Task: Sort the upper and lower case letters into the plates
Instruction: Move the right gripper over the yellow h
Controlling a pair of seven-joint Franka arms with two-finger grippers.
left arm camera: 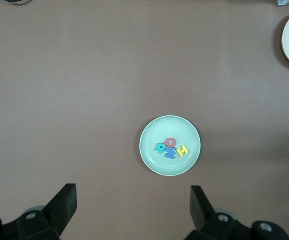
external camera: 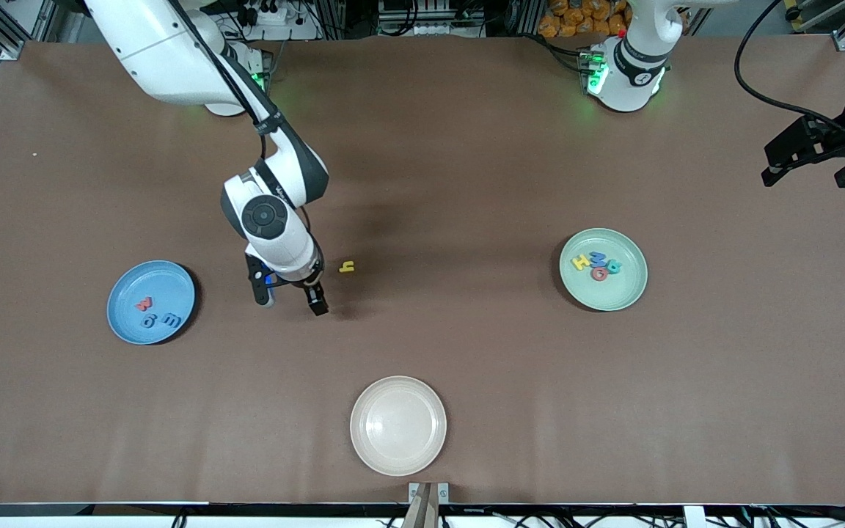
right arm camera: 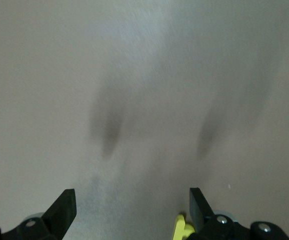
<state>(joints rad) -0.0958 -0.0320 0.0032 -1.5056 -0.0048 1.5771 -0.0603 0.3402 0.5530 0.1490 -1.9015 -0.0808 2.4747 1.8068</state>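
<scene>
Beside small yellow foam letter h (external camera: 347,267) on brown surface (external camera: 466,161): right hand (external camera: 292,298) low, fingers apart, empty; left hand (external camera: 811,161) waiting, apart, over the surface's left-arm end.

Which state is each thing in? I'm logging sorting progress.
blue plate: holds three letters.
mint green plate: holds four letters.
cream plate: holds nothing.
yellow letter: loose on table.
right gripper: open, beside yellow letter.
left gripper: open, waiting.
</scene>
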